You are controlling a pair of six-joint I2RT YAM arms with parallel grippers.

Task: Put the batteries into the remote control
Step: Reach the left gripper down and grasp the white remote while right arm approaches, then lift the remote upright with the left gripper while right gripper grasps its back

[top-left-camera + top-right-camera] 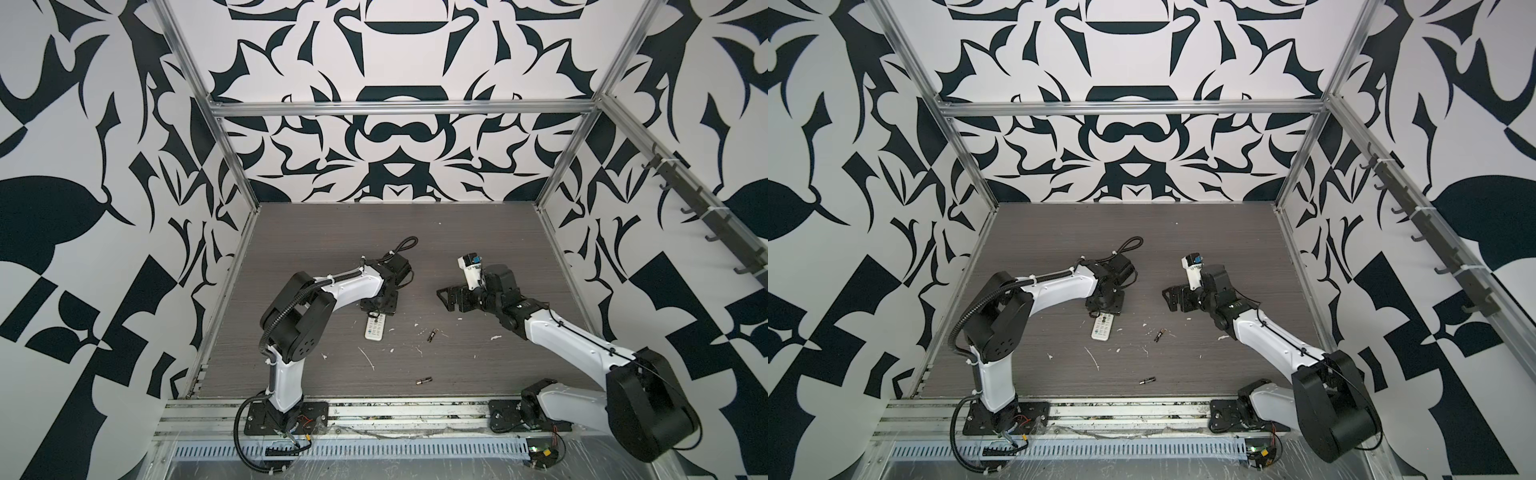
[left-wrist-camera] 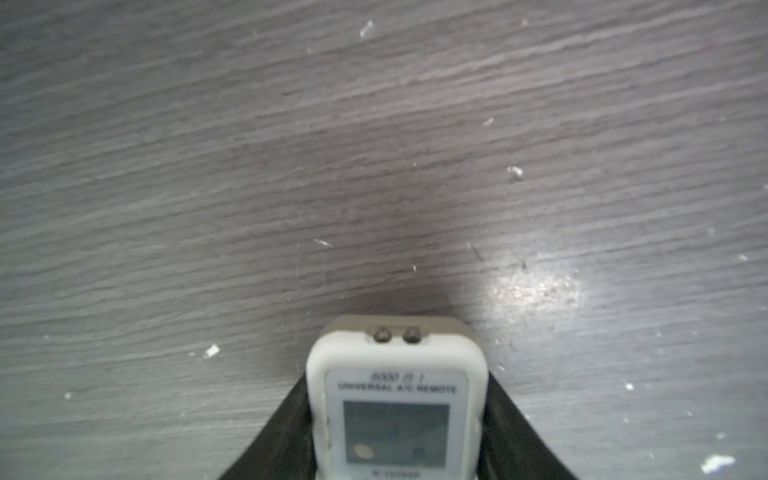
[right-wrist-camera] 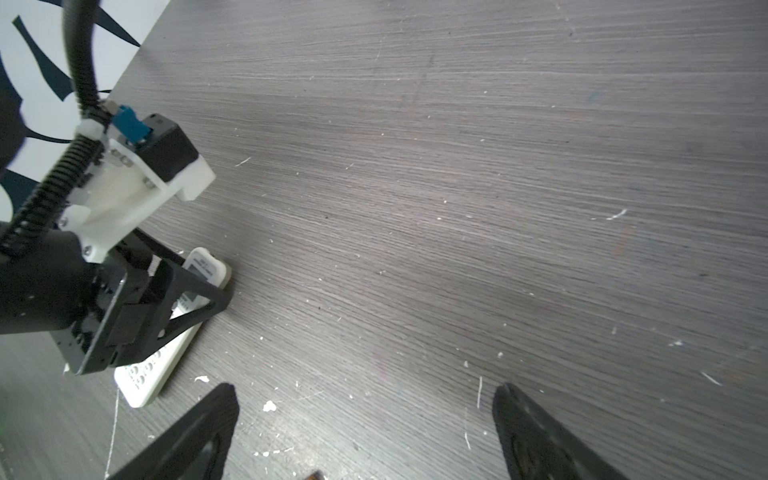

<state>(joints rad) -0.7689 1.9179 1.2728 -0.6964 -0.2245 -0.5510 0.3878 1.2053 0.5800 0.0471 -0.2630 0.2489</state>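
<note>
Left wrist view: my left claw (image 2: 398, 380) pinches the remote control (image 2: 397, 419) across its long edges; light, stiff, slick plastic, I judge; right claw (image 3: 365, 390) spread, empty.

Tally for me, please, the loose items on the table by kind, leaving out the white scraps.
remote control: 1
batteries: 2
total: 3
</note>
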